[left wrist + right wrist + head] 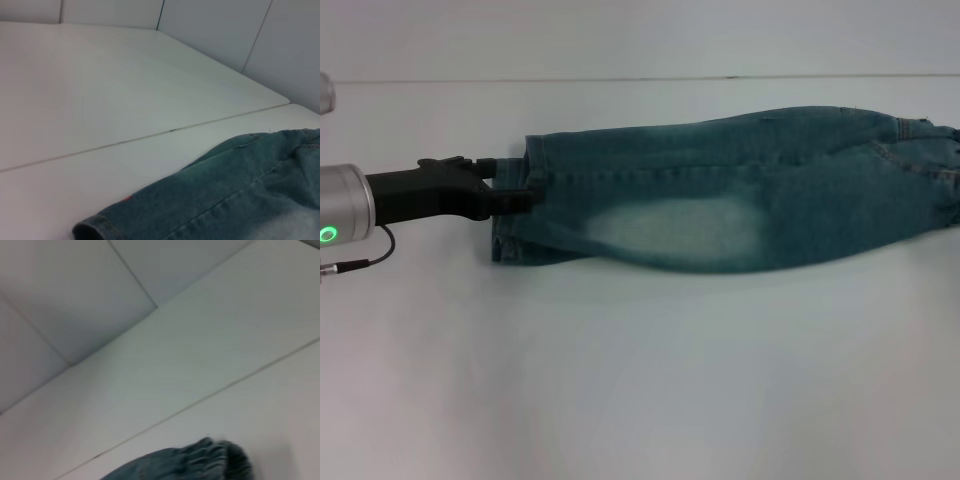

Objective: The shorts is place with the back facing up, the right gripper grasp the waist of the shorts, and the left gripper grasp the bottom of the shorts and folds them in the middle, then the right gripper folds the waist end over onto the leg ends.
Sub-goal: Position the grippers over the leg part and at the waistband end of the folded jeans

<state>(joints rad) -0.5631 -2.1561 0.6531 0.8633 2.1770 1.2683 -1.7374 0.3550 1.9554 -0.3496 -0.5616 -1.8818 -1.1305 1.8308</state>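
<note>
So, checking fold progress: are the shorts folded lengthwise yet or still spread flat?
Folded lengthwise: the shorts lie as one narrow strip, two hem layers stacked at the left gripper. The waist-over-legs fold is not yet done.

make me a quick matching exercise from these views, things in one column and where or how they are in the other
Things:
1. left gripper
2. shorts
3. elastic waist
4. table seam

Descriptions:
a. bunched at the robot's right end of the denim
b. folded lengthwise, lying flat across the table
c. at the leg hems on the robot's left
d. thin line running behind the denim

Pairs: 1-c, 2-b, 3-a, 4-d
</note>
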